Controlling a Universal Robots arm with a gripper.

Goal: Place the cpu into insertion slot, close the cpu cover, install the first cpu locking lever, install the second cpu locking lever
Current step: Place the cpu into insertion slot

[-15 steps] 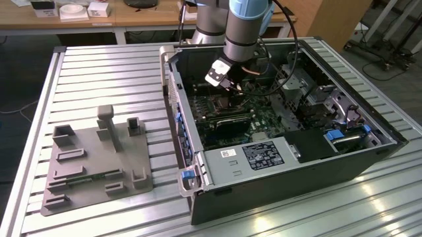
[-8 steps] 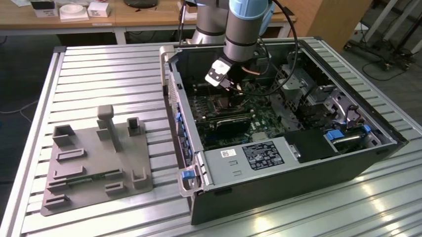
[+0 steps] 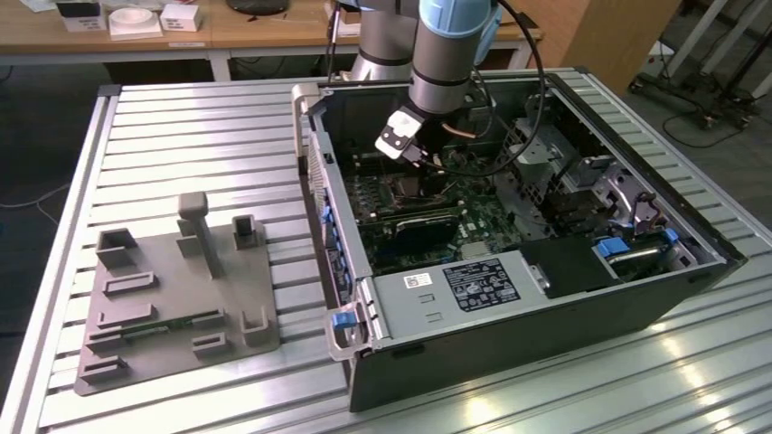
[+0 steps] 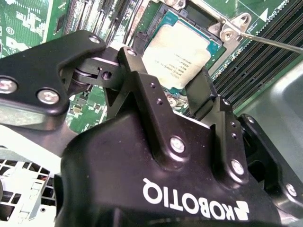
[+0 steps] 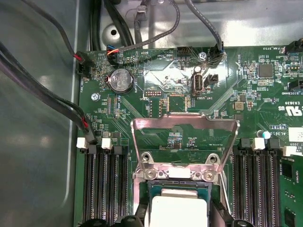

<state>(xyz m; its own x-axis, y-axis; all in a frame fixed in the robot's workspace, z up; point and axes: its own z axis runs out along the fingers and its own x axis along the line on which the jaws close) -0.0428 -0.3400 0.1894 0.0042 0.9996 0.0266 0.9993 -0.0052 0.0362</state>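
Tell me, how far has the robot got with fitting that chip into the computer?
Early on; no step looks finished. In hand: the gripper is at the cpu, right at the slot; whether the cpu is fully seated I cannot tell. Left: the cover is flipped open and a lever sticks out unlatched, so closing the cover and both levers remain.

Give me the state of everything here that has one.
cpu, held at the insertion slot, metal top up.
cpu cover, open, swung up off the slot.
gripper, shut on the cpu.
computer case, lying flat, side open.
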